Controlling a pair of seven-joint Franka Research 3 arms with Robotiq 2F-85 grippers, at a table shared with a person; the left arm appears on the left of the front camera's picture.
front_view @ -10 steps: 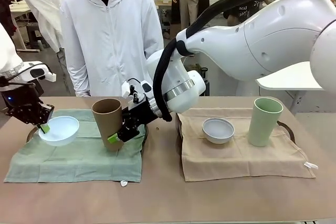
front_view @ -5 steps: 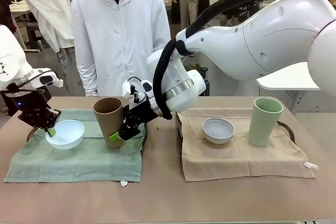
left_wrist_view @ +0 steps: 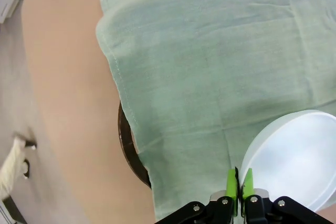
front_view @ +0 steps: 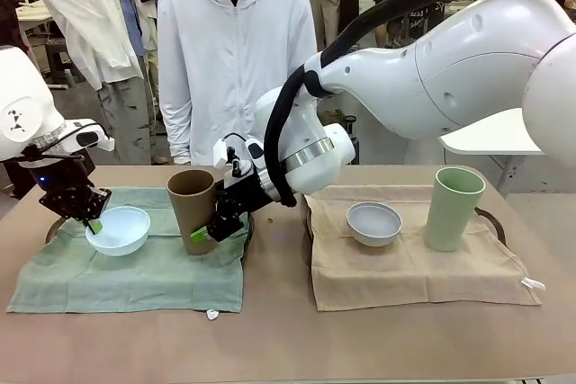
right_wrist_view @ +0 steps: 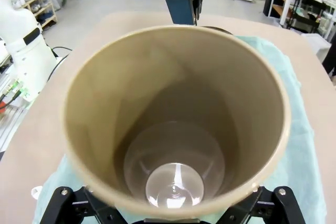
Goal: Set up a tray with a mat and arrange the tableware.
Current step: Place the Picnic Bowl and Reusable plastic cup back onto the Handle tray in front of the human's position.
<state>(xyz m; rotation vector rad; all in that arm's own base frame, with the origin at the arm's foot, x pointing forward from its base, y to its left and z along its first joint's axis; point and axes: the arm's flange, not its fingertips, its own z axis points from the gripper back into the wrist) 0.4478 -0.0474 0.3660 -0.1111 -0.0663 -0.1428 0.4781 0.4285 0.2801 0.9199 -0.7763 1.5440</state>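
Left of frame: blue bowl [front_view: 118, 229] on green mat [front_view: 135, 263], left gripper [front_view: 91, 221] at its rim, jaws nearly together in wrist view, grip unclear. Centre-left: brown tumbler [front_view: 191, 210] between right gripper [front_view: 205, 230] jaws; pads hidden, clamped or loose unclear. Tray [left_wrist_view: 127, 149] mostly hidden under mat.

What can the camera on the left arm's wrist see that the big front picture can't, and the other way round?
Left wrist view alone: a close-up of the dark tray rim poking out from under the green mat's edge, seen from straight above.

Front view alone: the tan tumbler with the right tool around its base, the beige mat carrying the greyish bowl and the light green tumbler, and a person in white across the table.

Both: the green mat, the pale blue bowl, and the left tool at that bowl's rim.
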